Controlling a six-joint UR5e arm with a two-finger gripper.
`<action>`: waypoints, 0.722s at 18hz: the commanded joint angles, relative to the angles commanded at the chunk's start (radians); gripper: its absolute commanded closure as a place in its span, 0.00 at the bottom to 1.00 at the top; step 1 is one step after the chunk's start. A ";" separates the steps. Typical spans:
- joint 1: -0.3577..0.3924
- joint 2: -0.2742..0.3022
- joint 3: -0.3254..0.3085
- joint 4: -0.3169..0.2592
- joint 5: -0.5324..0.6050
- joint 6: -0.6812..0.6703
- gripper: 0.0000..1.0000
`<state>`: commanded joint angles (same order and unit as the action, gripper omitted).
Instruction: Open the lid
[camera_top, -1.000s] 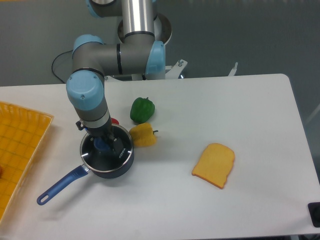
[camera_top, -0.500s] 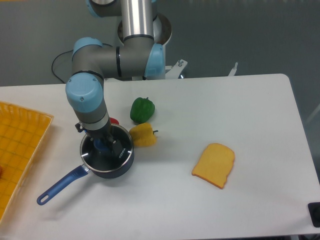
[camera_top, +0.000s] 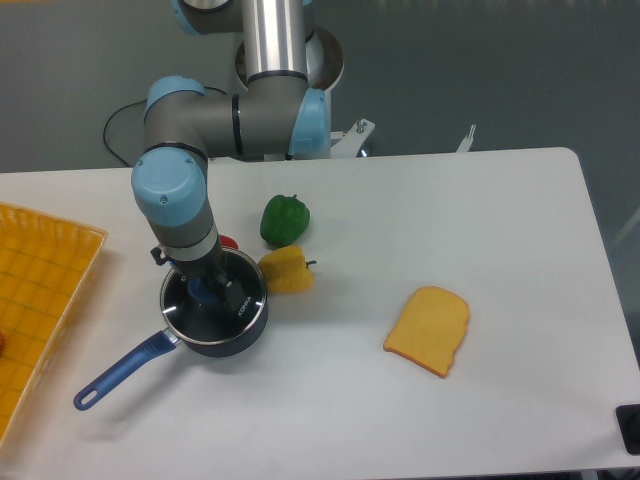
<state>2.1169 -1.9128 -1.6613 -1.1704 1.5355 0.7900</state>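
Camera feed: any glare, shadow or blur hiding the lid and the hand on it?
Camera view: even, soft light, sharp across the table. The lid shows no strong glare, but the arm's wrist covers much of it. The hand sits at the blue knob, dark against the pan, so its grip is unclear.

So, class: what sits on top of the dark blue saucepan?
The glass lid covers the saucepan, its blue knob at the tool. The arm hides part of the lid; the pan's contents cannot be made out.

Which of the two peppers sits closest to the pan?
The yellow pepper, right beside the saucepan; the green pepper lies farther back.
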 joint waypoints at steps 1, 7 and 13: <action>0.000 -0.002 0.000 0.000 0.000 0.000 0.00; 0.000 -0.002 -0.002 -0.002 0.000 0.002 0.00; 0.000 -0.003 0.000 -0.002 0.000 0.002 0.07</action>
<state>2.1169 -1.9159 -1.6613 -1.1720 1.5355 0.7915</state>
